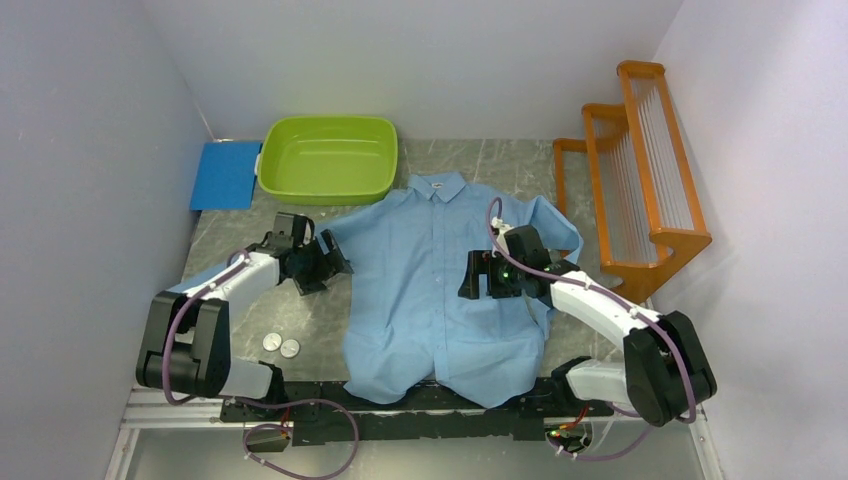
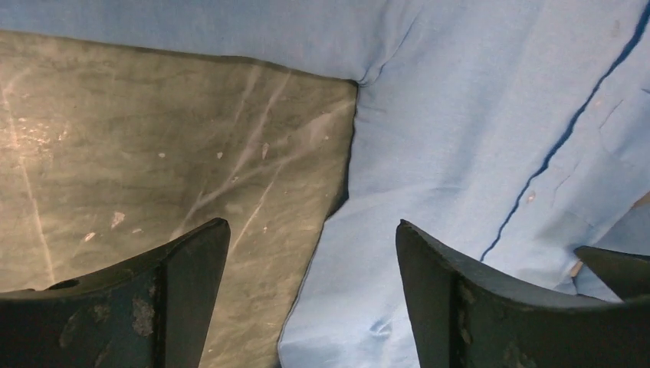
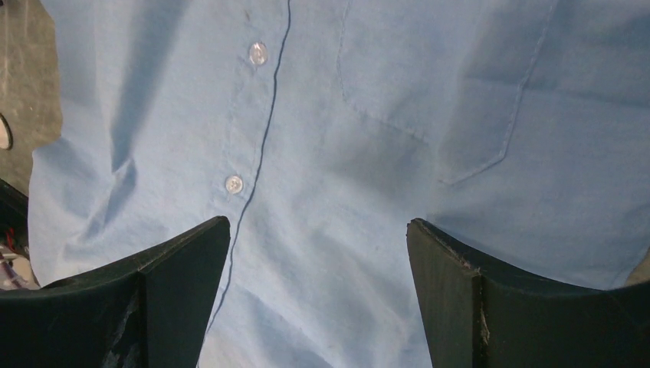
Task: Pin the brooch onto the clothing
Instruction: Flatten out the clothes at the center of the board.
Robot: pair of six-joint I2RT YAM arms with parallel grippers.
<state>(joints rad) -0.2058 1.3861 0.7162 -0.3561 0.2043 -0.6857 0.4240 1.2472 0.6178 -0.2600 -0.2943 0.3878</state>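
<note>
**Shirt laid out, both arms poised with nothing in hand**

A light blue shirt point(image 1: 440, 290) lies spread front-up in the middle of the grey bench point(image 1: 480, 160). Its collar points toward a green tub point(image 1: 328, 158) at the far side, and its hem lies at the near edge between the arm bases. The left fingers point(image 2: 184, 299) are spread wide and hold nothing, one over bare bench and the other over cloth by the underarm seam. The right fingers point(image 3: 176, 291), equally wide and empty, hang above the buttoned front beside the chest pocket. Two small pale discs point(image 1: 280, 346) rest on the bench near the left arm. An orange rack point(image 1: 640, 170) stands at the right.
</note>
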